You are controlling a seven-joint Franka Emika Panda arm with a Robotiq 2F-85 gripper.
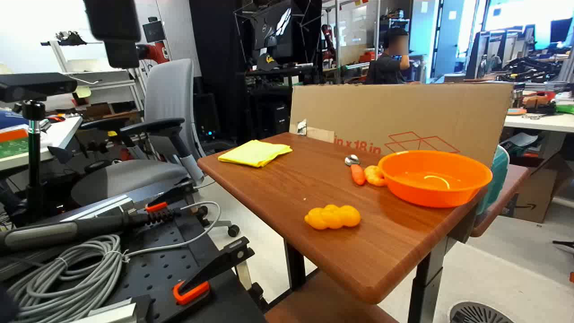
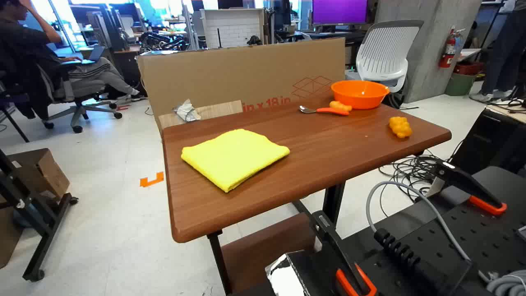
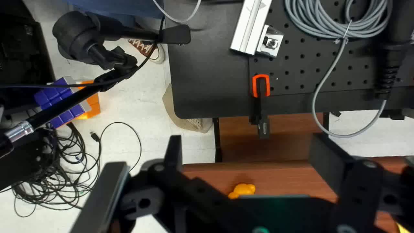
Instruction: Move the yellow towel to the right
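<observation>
The yellow towel (image 1: 254, 153) is a folded bright-yellow cloth lying flat on the brown table (image 1: 309, 184). In an exterior view the towel (image 2: 235, 158) lies near the table end away from the orange bowl. A yellow sliver (image 3: 402, 228), likely the towel, shows at the lower right corner of the wrist view. My gripper (image 3: 247, 141) is open with nothing between its fingers. It is apart from the towel, with the black bench and the table edge below it. In an exterior view a dark blurred part (image 1: 115, 27), perhaps of the gripper, hangs at the upper left.
An orange bowl (image 1: 435, 177), a small orange-yellow toy (image 1: 375, 175) and an orange-handled spoon (image 1: 357, 171) sit at the table's other end. A lumpy orange-yellow toy (image 2: 400, 127) lies near the edge. Cardboard (image 2: 246, 74) stands behind. The black bench (image 3: 207, 81) holds clamps and cable.
</observation>
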